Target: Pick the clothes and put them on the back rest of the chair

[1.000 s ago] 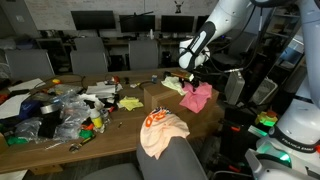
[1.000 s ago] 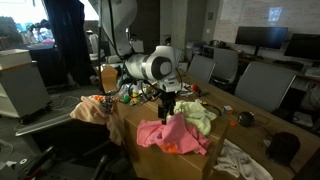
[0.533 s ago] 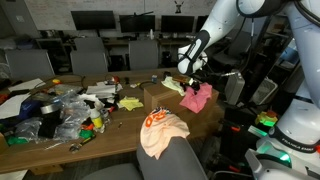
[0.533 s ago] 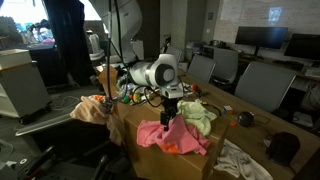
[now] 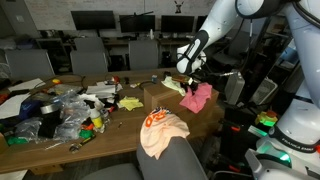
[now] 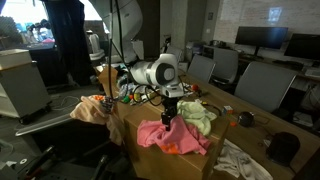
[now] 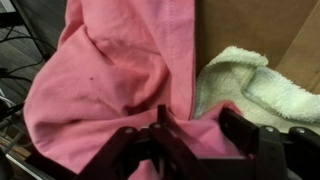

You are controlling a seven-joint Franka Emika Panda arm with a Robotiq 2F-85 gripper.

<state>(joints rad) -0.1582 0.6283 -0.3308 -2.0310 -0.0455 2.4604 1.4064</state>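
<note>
Where the hand (image 6: 170,117) pinches it, the crumpled pink cloth (image 6: 158,139) peaks upward

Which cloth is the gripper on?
The pink cloth on the box, under the gripper. The pale green towel lies beside it untouched; the orange-white cloth hangs on the chair back.

Green towel (image 6: 200,118) tight beside pink cloth (image 6: 163,138); open air above table clutter (image 5: 62,112)
</note>
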